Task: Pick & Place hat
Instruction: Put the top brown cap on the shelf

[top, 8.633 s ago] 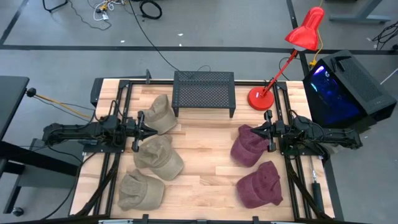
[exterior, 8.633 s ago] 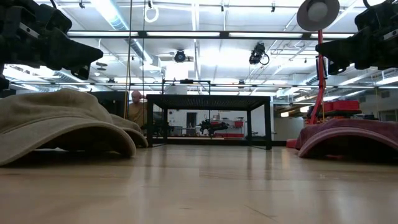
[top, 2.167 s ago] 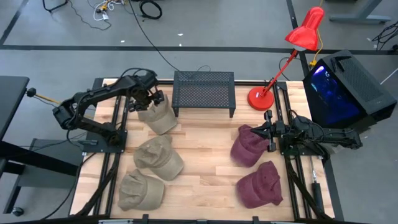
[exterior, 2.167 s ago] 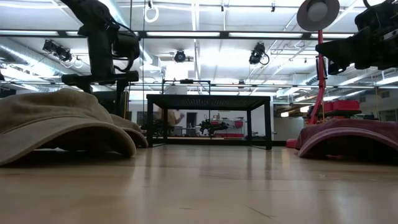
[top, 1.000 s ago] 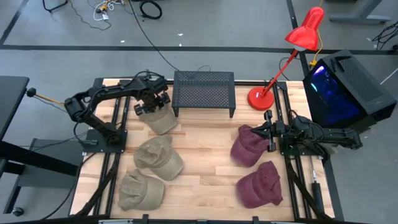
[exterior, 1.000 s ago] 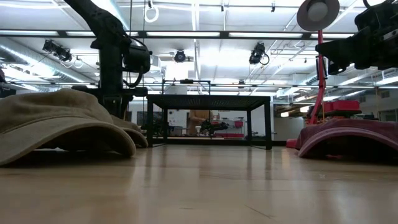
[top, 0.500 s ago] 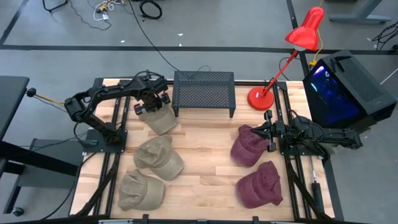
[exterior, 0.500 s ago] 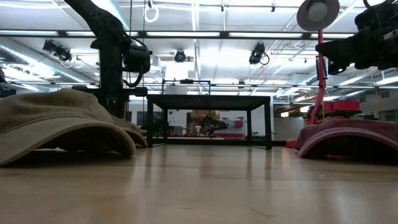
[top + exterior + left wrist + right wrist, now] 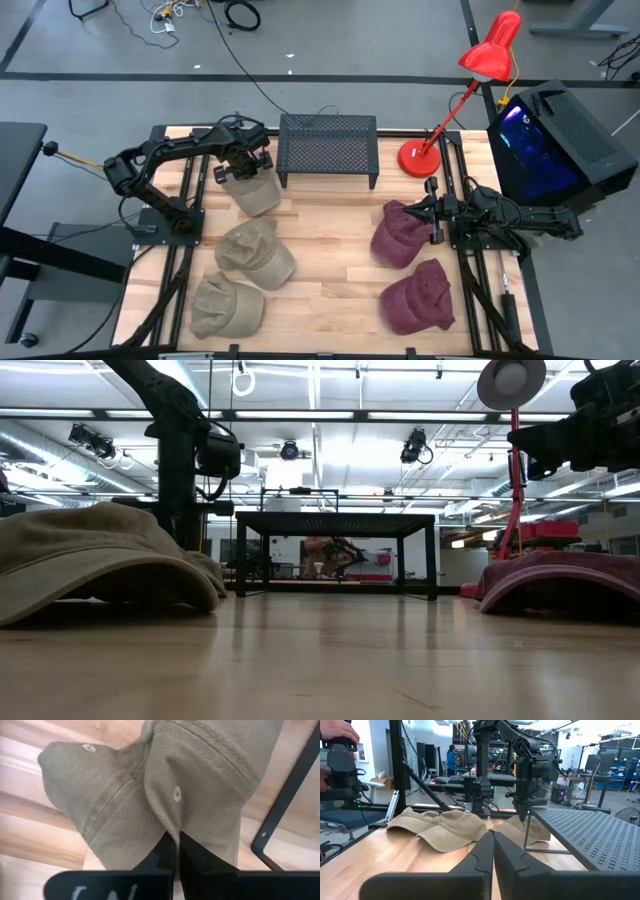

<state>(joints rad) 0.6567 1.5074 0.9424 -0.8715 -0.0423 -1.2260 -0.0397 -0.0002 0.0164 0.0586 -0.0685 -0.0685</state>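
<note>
The left hand (image 9: 240,172) is down on the tan cap (image 9: 252,190) that lies at the back of the desk (image 9: 330,270), just beside the black mesh stand (image 9: 328,142). In the left wrist view its fingers (image 9: 165,851) are pinched narrow on a ridge of the cap's crown fabric, close under the top button, so it holds the cap by a fold of cloth rather than by the stiff brim. Judging from that, the step in hand is the lift, and the pinch looks thin: the cloth could slide out, so the hold should stay firm and the rise should be slow and straight up until the brim hangs clear of the wood. The stand's leg (image 9: 285,795) sits right next to the cap, so any sideways carry is better made only after the cap is well above it, or away from it. Two more tan caps (image 9: 255,252) lie nearer the front on the same side and should not be dragged. The right hand (image 9: 432,211) waits with its fingers closed and empty, beside the maroon caps (image 9: 400,236), near the red lamp (image 9: 470,80).
</note>
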